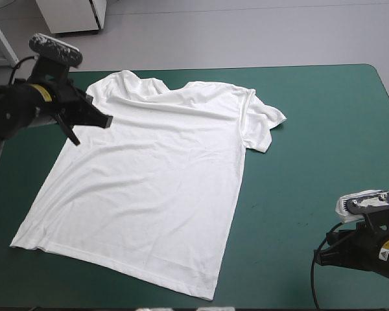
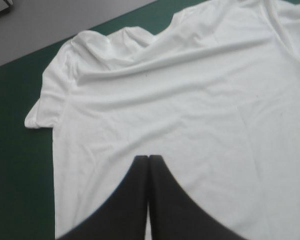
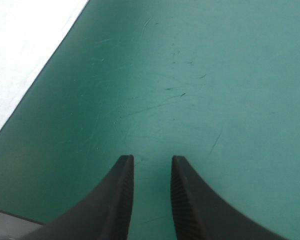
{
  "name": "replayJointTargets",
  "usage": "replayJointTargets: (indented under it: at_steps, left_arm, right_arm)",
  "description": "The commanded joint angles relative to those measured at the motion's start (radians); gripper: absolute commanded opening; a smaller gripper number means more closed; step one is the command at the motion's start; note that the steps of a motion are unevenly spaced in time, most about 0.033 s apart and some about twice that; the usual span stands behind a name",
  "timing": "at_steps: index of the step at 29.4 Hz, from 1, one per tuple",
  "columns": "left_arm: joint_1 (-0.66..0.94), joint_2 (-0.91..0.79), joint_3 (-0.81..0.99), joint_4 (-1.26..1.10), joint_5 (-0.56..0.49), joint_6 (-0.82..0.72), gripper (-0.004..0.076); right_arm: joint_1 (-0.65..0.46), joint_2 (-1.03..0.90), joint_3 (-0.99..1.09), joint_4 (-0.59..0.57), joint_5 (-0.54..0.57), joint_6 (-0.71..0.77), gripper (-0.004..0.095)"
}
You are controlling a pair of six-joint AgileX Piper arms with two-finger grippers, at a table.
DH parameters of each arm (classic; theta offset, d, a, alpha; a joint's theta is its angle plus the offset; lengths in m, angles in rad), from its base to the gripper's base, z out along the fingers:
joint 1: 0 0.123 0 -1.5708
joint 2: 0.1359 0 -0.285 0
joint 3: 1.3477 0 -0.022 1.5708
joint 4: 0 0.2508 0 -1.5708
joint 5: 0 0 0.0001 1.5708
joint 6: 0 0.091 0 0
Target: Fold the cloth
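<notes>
Near right corner of bench (image 1: 324,129): right claw (image 3: 150,160) parted, empty; far left, left claw (image 2: 148,157) closed over flat shirt (image 1: 155,175). Possible risk: descending closed, pushing fabric into wrinkles.

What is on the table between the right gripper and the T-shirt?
Nothing: only bare teal-green cover lies between the right gripper and the edge of the T-shirt, as the right wrist view shows.
</notes>
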Motion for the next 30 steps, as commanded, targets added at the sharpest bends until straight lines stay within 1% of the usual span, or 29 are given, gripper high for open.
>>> replayJointTargets:
  at_steps: [1,7,12,17,22,27,30]
  left_arm:
    - [-0.047,-0.134,0.125,0.064,0.034,-0.057,-0.0009]
    - [-0.045,-0.331,0.346,0.148,0.034,-0.167,-0.0009]
    - [-0.045,-0.477,0.464,0.198,0.034,-0.198,-0.0009]
    - [-0.045,-0.6,0.588,0.237,0.034,-0.331,-0.0009]
    - [-0.045,-0.658,0.699,0.239,0.034,-0.336,-0.0009]
    - [-0.045,-0.659,0.712,0.251,0.034,-0.34,-0.0009]
    - [-0.045,-0.659,0.712,0.306,0.034,-0.34,-0.0009]
  right_arm:
    - [-0.001,0.008,-0.027,0.003,0.001,-0.001,0.0252]
    - [-0.001,0.008,-0.027,0.012,0.001,0.001,0.0252]
    - [-0.001,0.008,-0.027,0.015,-0.006,0.001,0.0252]
    - [-0.001,0.008,-0.027,0.022,-0.008,0.001,0.0252]
    - [-0.001,0.008,-0.027,0.04,-0.008,0.001,0.0252]
    - [-0.001,0.008,-0.027,0.049,-0.008,0.001,0.0252]
    - [-0.001,0.008,-0.027,0.049,-0.013,0.001,0.0252]
